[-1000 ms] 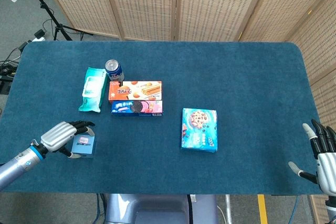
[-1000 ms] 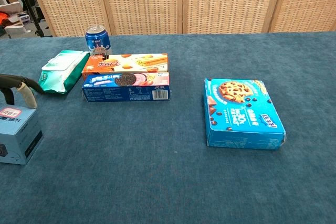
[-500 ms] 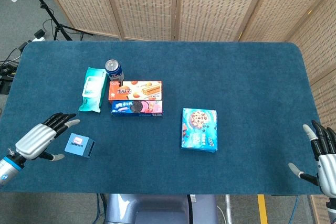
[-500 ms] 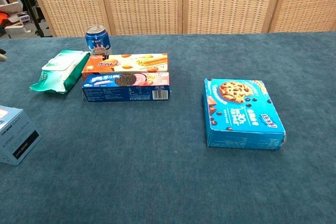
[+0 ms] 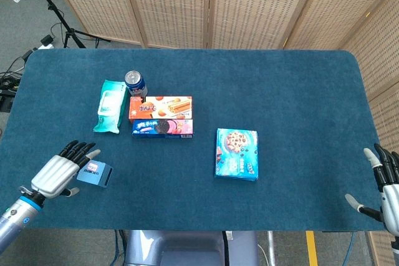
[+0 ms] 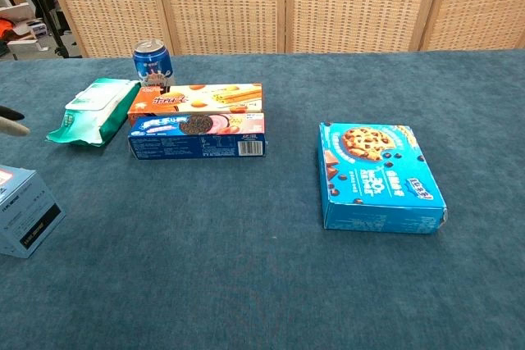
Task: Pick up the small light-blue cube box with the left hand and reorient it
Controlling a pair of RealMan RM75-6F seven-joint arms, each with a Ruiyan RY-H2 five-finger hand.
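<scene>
The small light-blue cube box (image 5: pixel 95 173) stands on the blue table near its front left corner, label face up; the chest view shows the box (image 6: pixel 22 213) at the left edge. My left hand (image 5: pixel 58 173) hovers just left of it with fingers spread, fingertips over the box's left edge, holding nothing. Only a fingertip (image 6: pixel 11 125) of that hand shows in the chest view. My right hand (image 5: pixel 385 189) is at the far right edge, fingers apart and empty.
A green wipes pack (image 5: pixel 110 106), a blue can (image 5: pixel 135 83), an orange biscuit box (image 5: pixel 160 107) and a blue cookie box (image 5: pixel 163 128) cluster at the left. A blue chocolate-chip cookie box (image 5: pixel 237 154) lies mid-table.
The left hand let go of the cube box, pulled away left, and has now come back close to it. The box stands turned from its earlier pose. The right hand barely shifted.
</scene>
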